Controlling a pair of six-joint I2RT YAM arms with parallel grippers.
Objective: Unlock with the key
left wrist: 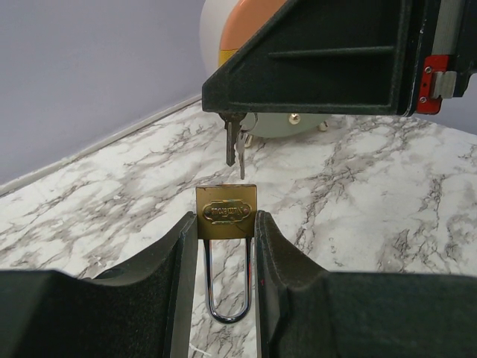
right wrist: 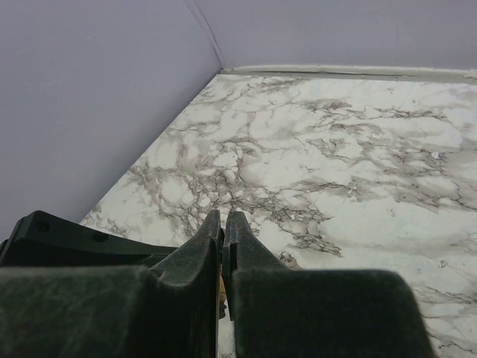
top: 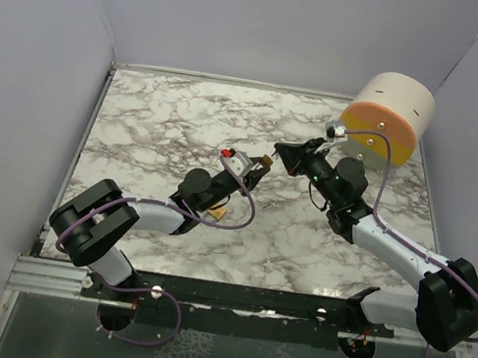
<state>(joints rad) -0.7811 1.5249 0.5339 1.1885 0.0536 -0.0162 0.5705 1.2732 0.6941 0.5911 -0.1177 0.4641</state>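
In the middle of the left wrist view, the left gripper (top: 256, 173) is clamped on the brass padlock (left wrist: 226, 212), shackle toward the bottom. The right gripper (right wrist: 224, 224), pinched on the key (left wrist: 234, 145), holds it just above. I'd square the blade to the lock's top face first, then push in gently.

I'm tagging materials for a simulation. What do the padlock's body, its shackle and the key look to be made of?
The padlock body looks like brass: dull yellow-gold face with an embossed oval label. The shackle is probably polished steel: silvery, with bright glints. The key is plain grey metal, perhaps steel or nickel-plated; the look leaves that open.
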